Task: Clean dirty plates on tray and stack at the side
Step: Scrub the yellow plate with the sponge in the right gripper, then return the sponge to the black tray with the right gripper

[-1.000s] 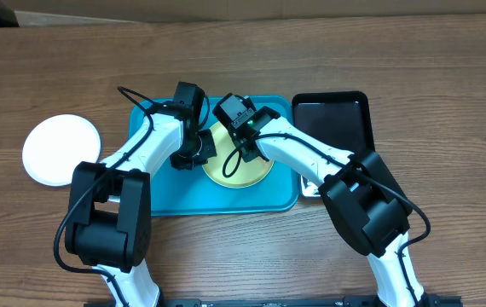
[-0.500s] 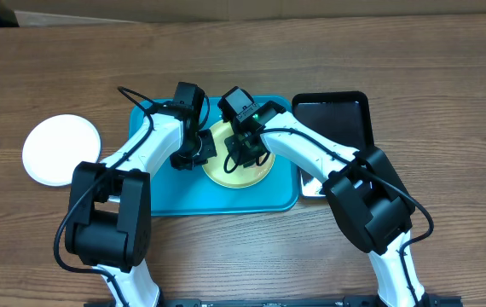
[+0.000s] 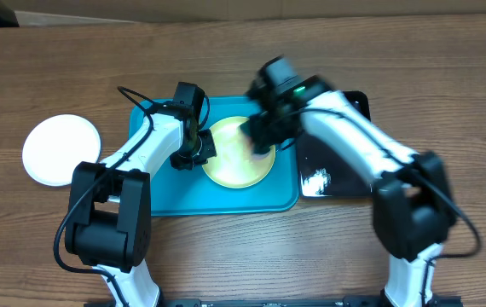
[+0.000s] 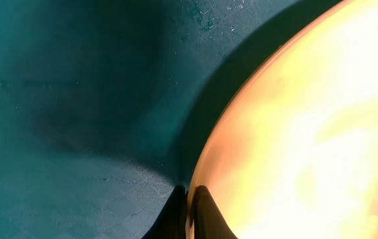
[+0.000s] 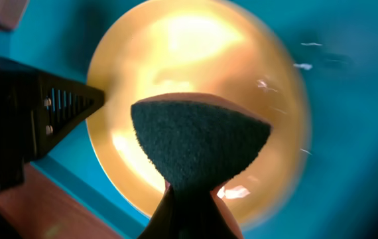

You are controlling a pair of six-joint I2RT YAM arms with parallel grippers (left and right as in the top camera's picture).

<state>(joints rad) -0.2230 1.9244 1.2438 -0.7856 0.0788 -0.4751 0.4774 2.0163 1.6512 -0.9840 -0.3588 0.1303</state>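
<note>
Pinching the left rim of the yellow-green plate (image 3: 236, 158) with the left gripper (image 4: 189, 209), plate flat in the turquoise tray (image 3: 162, 192). Clamping a dark green sponge (image 5: 199, 146) in the right gripper (image 5: 186, 212) over that plate, possibly touching it; too blurred to tell. Beside the tray: white plate (image 3: 61, 150) on the table (image 3: 448, 77) to the left, black tray (image 3: 337, 170) to the right.

Brown wooden table (image 3: 226, 256): large rectangular turquoise plastic tray (image 3: 162, 192) sits at centre. Round yellow-green plastic plate (image 3: 226, 166) lies in the tray, in its right half. Round white plastic plate (image 3: 61, 150) lies on the table left of the tray, apart from it. Smaller glossy black tray (image 3: 350, 170) sits just beside the turquoise tray's right rim. Left gripper (image 3: 193, 153) is at the yellow-green plate's left rim, clamped on it. Right gripper (image 3: 260, 138) is over that plate's far right part, pinching a dark green sponge (image 5: 199, 143) above the plate face; contact not discernible.
</note>
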